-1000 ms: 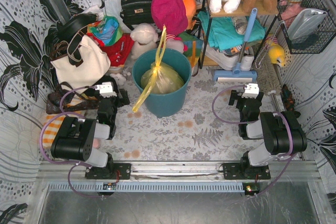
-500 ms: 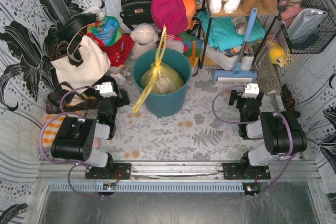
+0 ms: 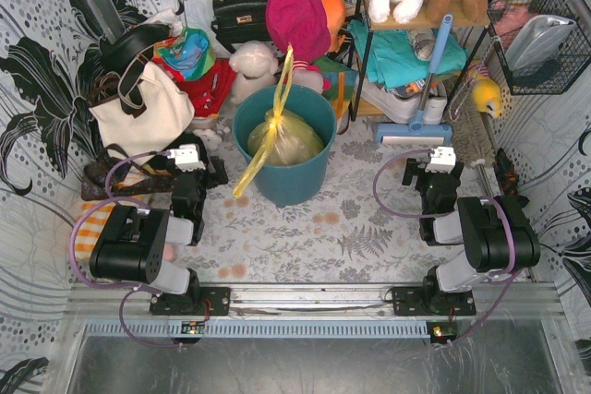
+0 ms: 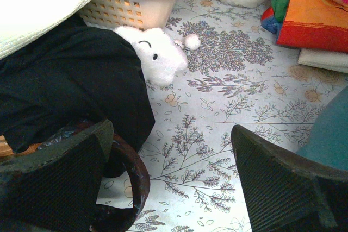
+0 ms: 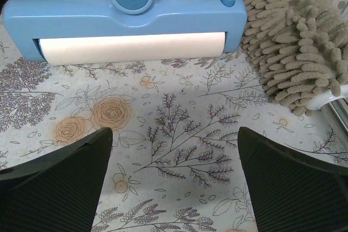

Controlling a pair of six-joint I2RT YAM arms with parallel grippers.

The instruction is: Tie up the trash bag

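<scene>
The trash bag (image 3: 288,142), thin yellow-green plastic, sits inside a teal round bin (image 3: 284,177) at the middle of the floral table. Its neck is gathered at the top. One yellow tail (image 3: 287,69) stands up and another (image 3: 247,175) hangs over the bin's front rim. My left gripper (image 3: 196,163) (image 4: 173,134) hovers just left of the bin, open, with only tablecloth between its fingers (image 4: 65,177). The bin's wall (image 4: 329,129) shows at the right edge of the left wrist view. My right gripper (image 3: 432,171) (image 5: 175,134) is open over bare cloth, right of the bin.
A cream tote bag (image 3: 138,110), black cloth (image 4: 65,91), a brown ring strap (image 4: 135,173), a white plush (image 4: 159,54) and a lattice basket (image 4: 130,4) crowd the left. A blue roller head (image 5: 130,14) and a grey chenille pad (image 5: 293,52) lie ahead of the right gripper.
</scene>
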